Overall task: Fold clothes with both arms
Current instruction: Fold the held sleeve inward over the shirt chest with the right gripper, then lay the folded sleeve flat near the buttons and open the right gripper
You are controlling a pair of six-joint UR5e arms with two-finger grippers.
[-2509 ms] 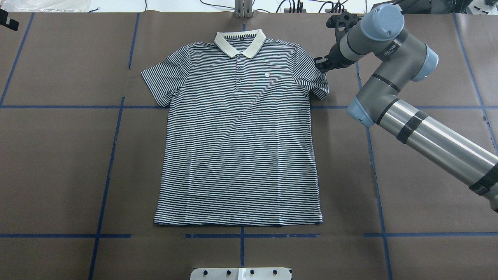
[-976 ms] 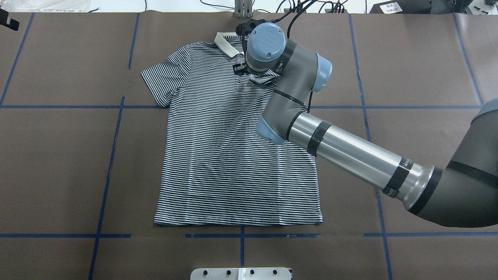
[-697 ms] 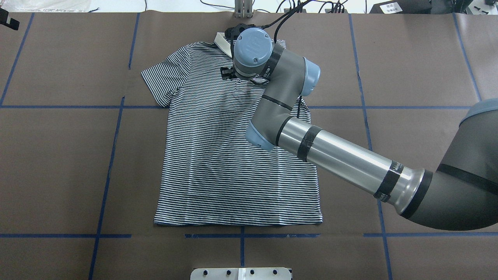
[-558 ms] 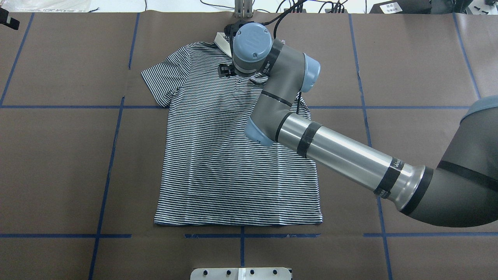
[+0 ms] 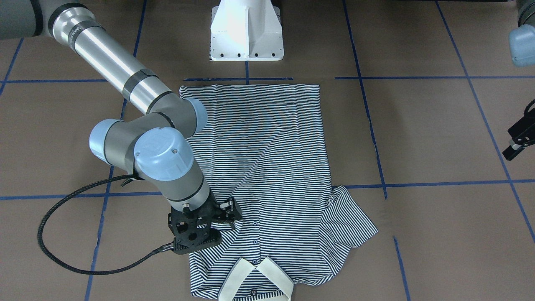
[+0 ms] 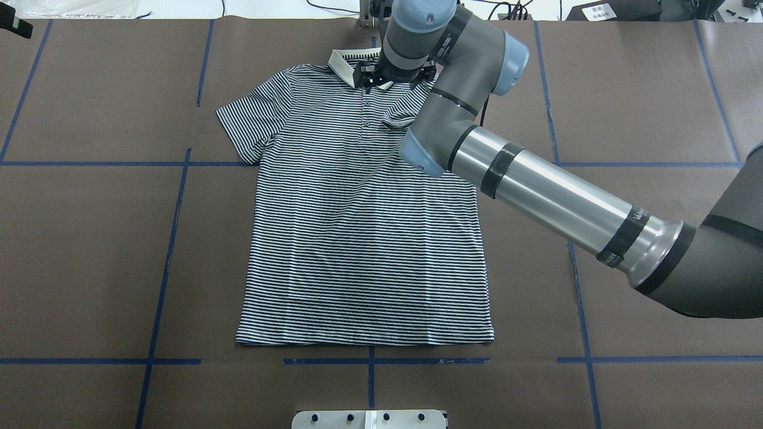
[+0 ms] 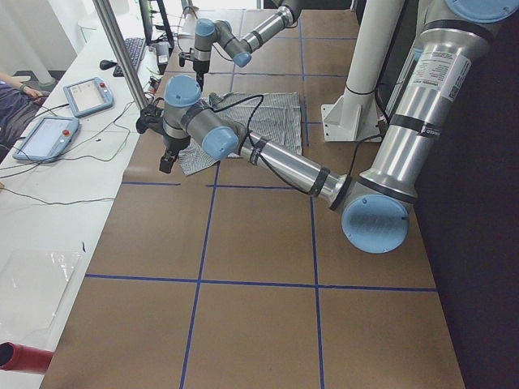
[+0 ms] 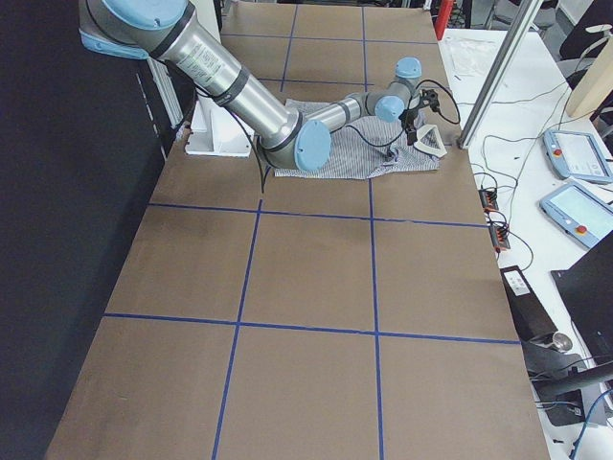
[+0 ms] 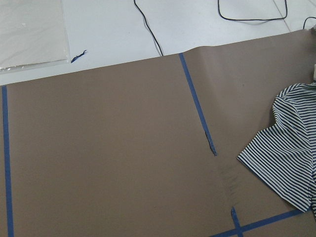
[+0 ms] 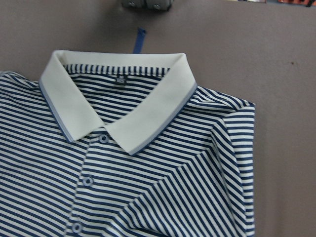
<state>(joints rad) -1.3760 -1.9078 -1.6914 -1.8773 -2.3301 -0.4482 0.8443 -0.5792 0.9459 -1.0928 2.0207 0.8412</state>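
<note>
Polo shirt [image 6: 357, 238] lies flat and front-up on the desk [image 6: 89, 238], spread out beneath the right claw [image 5: 229, 211] and running from there back toward the robot. That claw hangs above the chest, just beside the button placket, with the cream collar [image 10: 118, 108] just beyond it. The near sleeve [image 10: 207, 197] lies folded in across the chest under the claw. The far sleeve [image 6: 250, 122] is spread out flat on the other side of the placket.

The likeliest trouble is the folded sleeve sliding or springing open, since nothing pins it. A low sideways move could also catch the collar or placket and drag the cloth askew. The trailing cable [image 5: 40, 234] hangs beside the shirt and might brush its edge. The crease looks slanted, which could leave the finished fold lopsided.

The right claw appears to touch and hold nothing, and its own camera shows the shirt and bare desk. Its fingers stand wide open. The left claw [image 5: 518, 140] sits well off to the side over bare desk, likewise wide open.
</note>
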